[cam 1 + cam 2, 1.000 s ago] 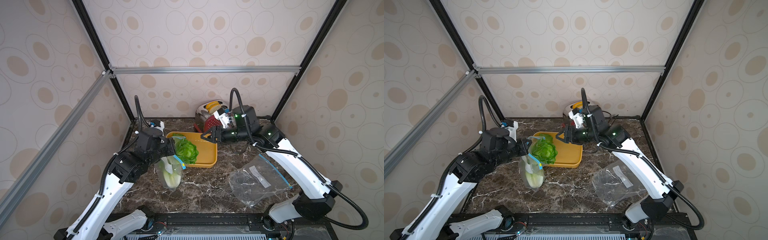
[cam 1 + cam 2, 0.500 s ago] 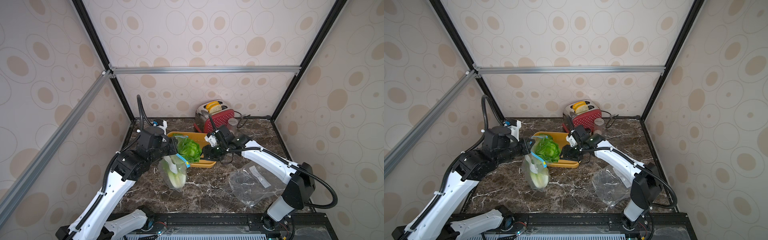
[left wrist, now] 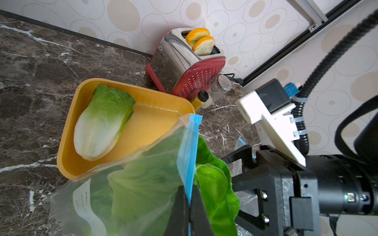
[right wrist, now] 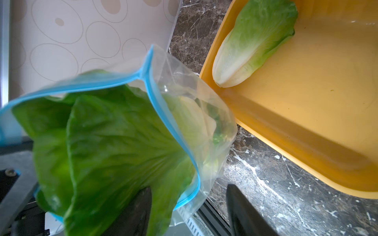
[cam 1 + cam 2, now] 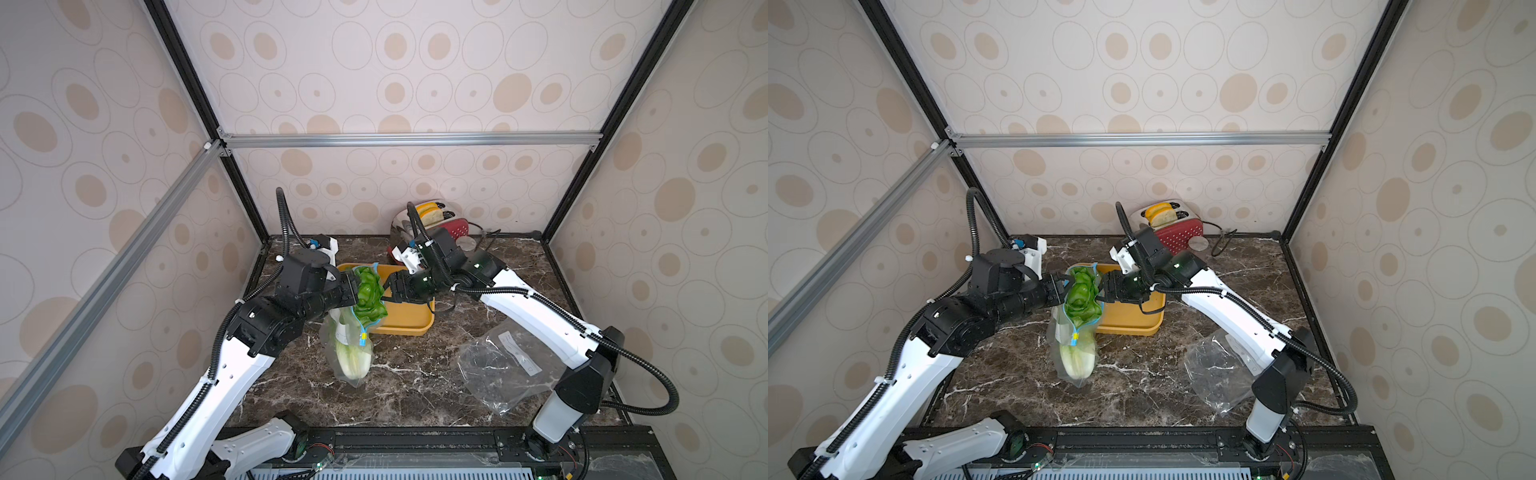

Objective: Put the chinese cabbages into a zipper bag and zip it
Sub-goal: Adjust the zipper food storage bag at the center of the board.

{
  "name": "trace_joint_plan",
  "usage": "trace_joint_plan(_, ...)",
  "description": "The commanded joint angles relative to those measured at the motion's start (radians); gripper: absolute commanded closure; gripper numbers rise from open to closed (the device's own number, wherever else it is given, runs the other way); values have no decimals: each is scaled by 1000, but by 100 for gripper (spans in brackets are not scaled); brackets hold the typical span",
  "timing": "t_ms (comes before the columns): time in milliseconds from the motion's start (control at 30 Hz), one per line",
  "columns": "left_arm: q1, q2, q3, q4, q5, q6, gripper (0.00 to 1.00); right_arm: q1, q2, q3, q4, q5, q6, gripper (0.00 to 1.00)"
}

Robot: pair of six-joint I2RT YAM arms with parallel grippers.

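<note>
L claw (image 3: 189, 208) pressed together on the blue zip rim of the zipper bag (image 5: 351, 351). Bag hangs off that one pinch; can't tell if its bottom touches the bench (image 5: 415, 395). R claw (image 5: 386, 289) is spread w/ nothing in it, parked at 3 o'clock of the bag mouth. One side is tucked in by the leaves, other finger (image 4: 241, 206) clear over the bench.

Chinese cabbages: looks like 2 in the bag.
- lower head (image 5: 353, 363): white base down, at the bag bottom
- leafy head (image 5: 368, 297): above it, green top poking out past the rim
- 3rd head (image 3: 102, 122): lying in the yellow tray (image 5: 409, 322), approx 1 o'clock from the bag. Hidden behind the leaves in both top views, clear in both wrist views.

Step imo: loading, head 2 of 3 not seated yet. Zip not started.

Next:
- R pushes the leafy top down below the rim, gently, since the bag is only held by the L pinch.
- R then goes to the tray for no. 3. Mouth is held on one side only, so it's floppy and entry needs care.
- Any leaf left across the zip track prob blocks closing.

Spare clear bag (image 5: 498, 365) at 4 o'clock and toaster (image 5: 440, 226) at 12 are not in play.
</note>
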Motion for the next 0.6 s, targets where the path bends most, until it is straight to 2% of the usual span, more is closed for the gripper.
trace_joint_plan(0,1,0,40,61,44,-6,100,23,47,43,-56,53,-33,38)
trace_joint_plan(167,1,-1,42,73,52,-10,100,33,101,80,-68,131,-35,41)
trace_joint_plan(300,1,-14,27,96,52,-29,100,40,94,-7,123,43,12,42)
trace_joint_plan(433,1,-35,18,88,0,-70,100,39,49,-107,265,72,66,41)
trace_joint_plan(567,1,-70,-2,115,-34,-97,100,39,67,-121,254,94,69,46)
